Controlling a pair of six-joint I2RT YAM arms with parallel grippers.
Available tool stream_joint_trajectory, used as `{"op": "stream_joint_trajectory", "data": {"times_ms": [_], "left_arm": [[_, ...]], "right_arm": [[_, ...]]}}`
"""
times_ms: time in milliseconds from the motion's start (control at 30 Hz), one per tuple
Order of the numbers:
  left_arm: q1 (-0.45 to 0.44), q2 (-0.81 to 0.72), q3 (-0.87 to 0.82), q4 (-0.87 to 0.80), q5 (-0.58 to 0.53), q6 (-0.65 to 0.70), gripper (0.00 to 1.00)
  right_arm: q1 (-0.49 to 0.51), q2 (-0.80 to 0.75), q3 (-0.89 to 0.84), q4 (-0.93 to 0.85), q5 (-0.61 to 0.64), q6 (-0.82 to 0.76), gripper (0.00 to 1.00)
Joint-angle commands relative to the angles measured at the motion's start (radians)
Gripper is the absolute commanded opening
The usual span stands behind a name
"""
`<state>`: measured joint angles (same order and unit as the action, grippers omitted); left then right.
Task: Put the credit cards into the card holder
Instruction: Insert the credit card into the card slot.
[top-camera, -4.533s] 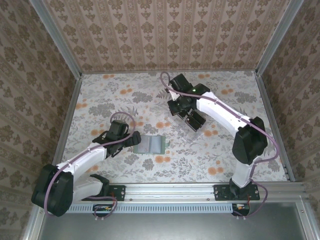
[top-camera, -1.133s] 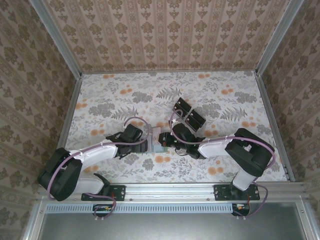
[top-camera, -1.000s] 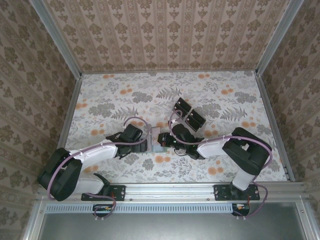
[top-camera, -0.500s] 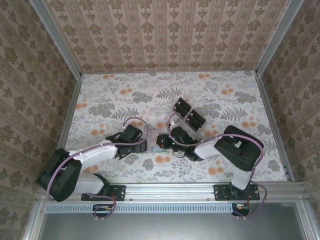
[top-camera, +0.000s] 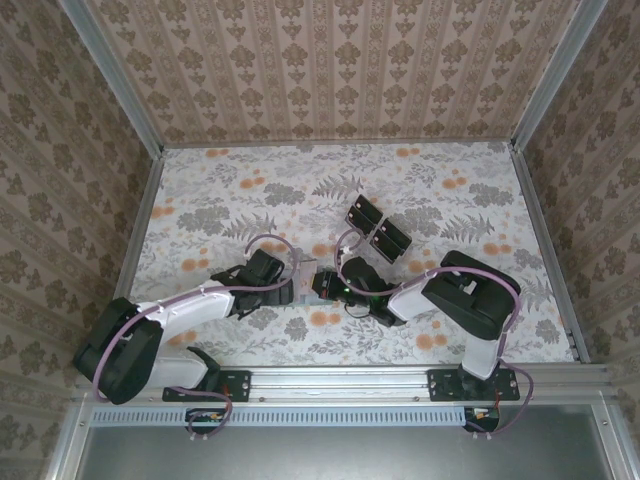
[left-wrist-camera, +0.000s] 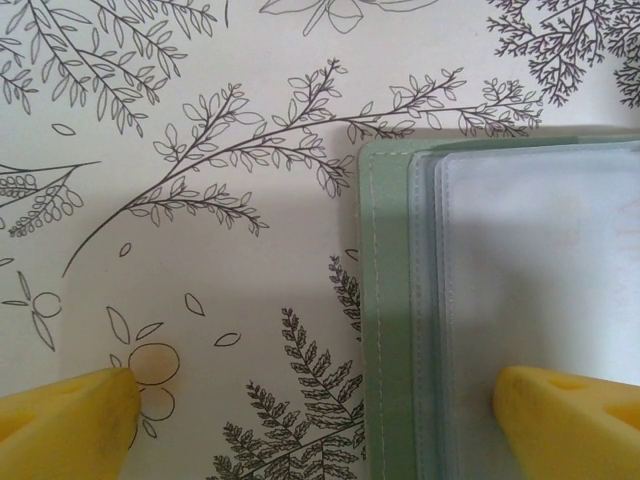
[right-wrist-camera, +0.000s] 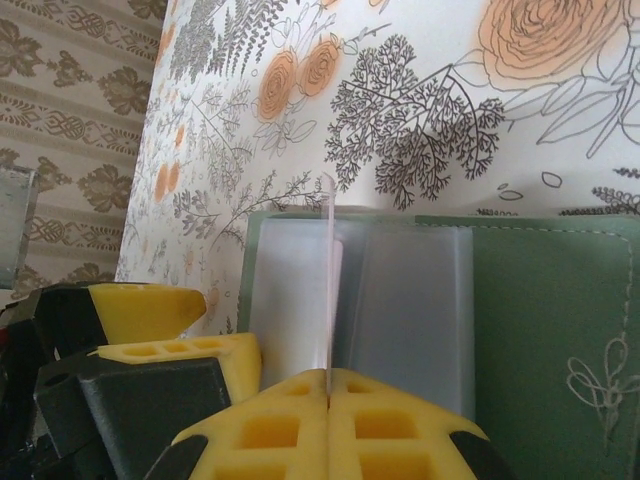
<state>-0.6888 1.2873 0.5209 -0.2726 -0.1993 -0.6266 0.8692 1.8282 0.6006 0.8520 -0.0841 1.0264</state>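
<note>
The sage-green card holder (left-wrist-camera: 390, 330) lies open on the flowered table, its clear slots (right-wrist-camera: 410, 300) facing up. My left gripper (left-wrist-camera: 320, 420) is open and straddles the holder's left edge, with one yellow fingertip (left-wrist-camera: 570, 415) over the clear sleeve and the other on the table. My right gripper (right-wrist-camera: 328, 385) is shut on a thin pale pink credit card (right-wrist-camera: 329, 260), seen edge-on and held upright over the holder's slots. In the top view both grippers (top-camera: 288, 287) (top-camera: 322, 285) meet at the card holder (top-camera: 307, 291), which they mostly hide.
A clear stand with two black blocks (top-camera: 378, 228) sits behind the right arm. The left gripper's yellow fingers (right-wrist-camera: 150, 305) are close beside the right gripper. Patterned walls enclose the table (top-camera: 470, 190), which reaches them at the back and sides.
The right arm has come from the stand down to the card holder with a card. In the last second it edged left over the slots. The left gripper stayed at the holder's edge.
</note>
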Motion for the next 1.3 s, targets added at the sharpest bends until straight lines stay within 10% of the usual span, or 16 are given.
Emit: {"op": "stream_joint_trajectory", "data": {"times_ms": [0, 1267], "left_arm": [[-0.009, -0.006, -0.025, -0.06, -0.022, -0.011, 1.0], [-0.019, -0.006, -0.031, -0.057, -0.026, -0.026, 1.0]], "right_arm": [[0.012, 0.036, -0.017, 0.049, -0.013, 0.031, 0.0], [0.018, 0.107, -0.049, 0.129, 0.014, 0.127, 0.0]]}}
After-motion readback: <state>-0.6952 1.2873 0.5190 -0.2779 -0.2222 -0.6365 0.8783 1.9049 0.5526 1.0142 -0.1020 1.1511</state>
